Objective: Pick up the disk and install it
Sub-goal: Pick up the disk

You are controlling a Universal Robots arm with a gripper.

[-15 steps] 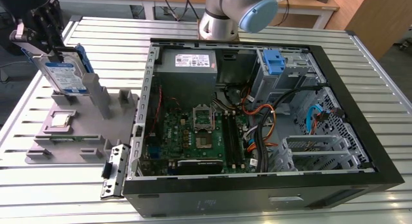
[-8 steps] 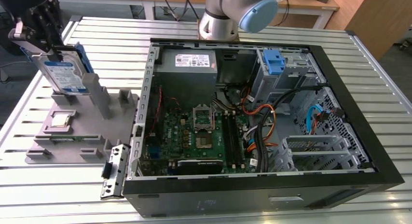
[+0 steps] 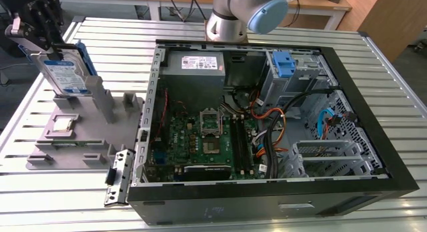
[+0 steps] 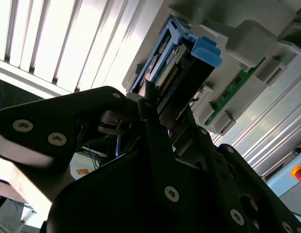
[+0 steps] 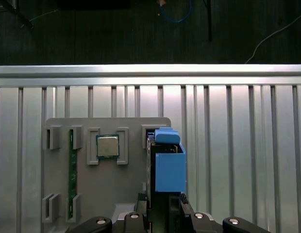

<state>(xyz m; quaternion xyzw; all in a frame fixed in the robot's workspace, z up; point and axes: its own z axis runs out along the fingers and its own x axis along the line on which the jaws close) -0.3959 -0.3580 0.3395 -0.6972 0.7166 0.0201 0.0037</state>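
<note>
In the exterior view, the black gripper clamps the disk, a flat silver hard drive in a blue plastic bracket. The disk stands upright over the grey plastic fixture by the slatted metal tabletop's edge, at the exterior view's left. It is seemingly still in its slot. In the second wrist view, the gripper has its jaws tight on the disk. In the first wrist view, the disk stands near a square silver chip.

computer case top open | cables crowd drive cage | holder post beside disk
</note>
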